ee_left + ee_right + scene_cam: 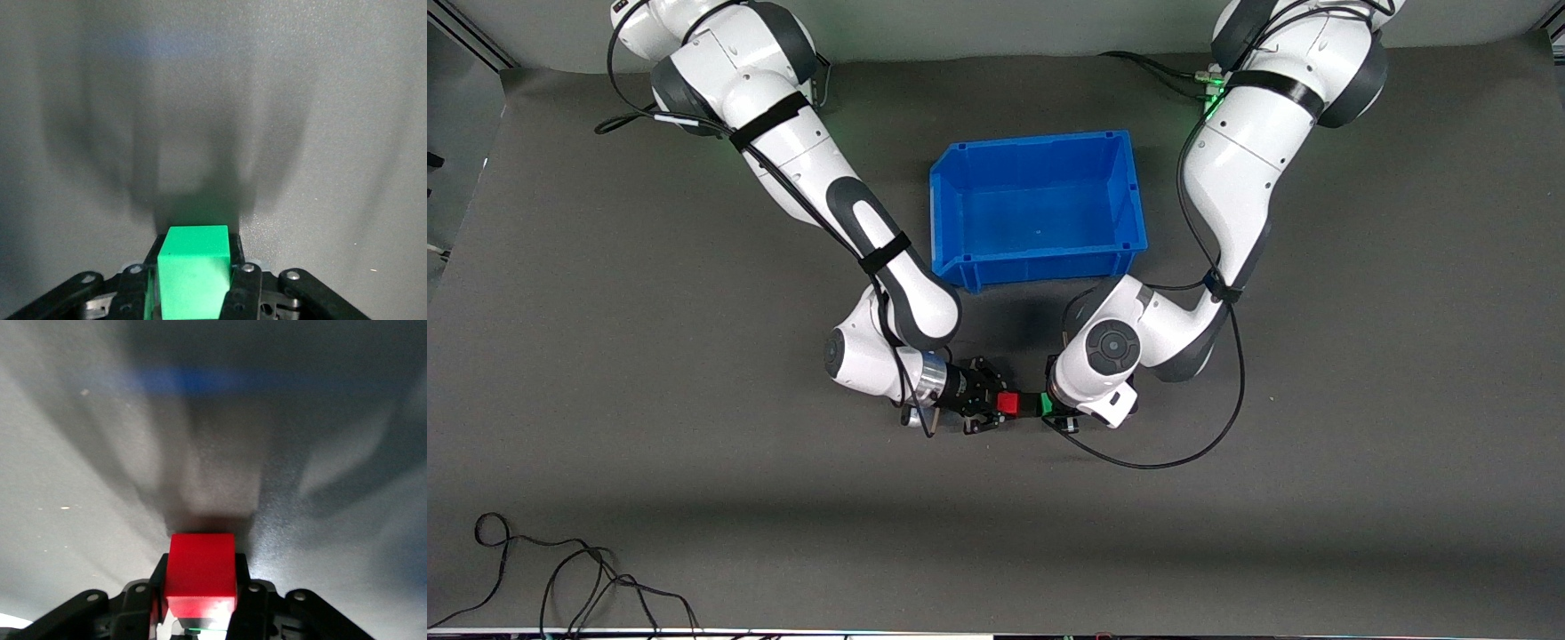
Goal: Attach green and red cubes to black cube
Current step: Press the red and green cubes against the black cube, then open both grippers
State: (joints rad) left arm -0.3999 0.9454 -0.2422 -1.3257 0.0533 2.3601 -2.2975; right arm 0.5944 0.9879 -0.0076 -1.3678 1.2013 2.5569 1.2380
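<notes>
My right claw (996,404) clamps red cube (1008,404); left claw (1052,408) clamps green cube (1046,405); black cube (1028,405) sits between, joining apparently underway.

The red cube (1008,404), black cube (1028,404) and green cube (1046,405) form a touching row nearer the camera than the bin (948,222).

Green cube (193,273), red cube (200,575), blue bin (960,200).
</notes>
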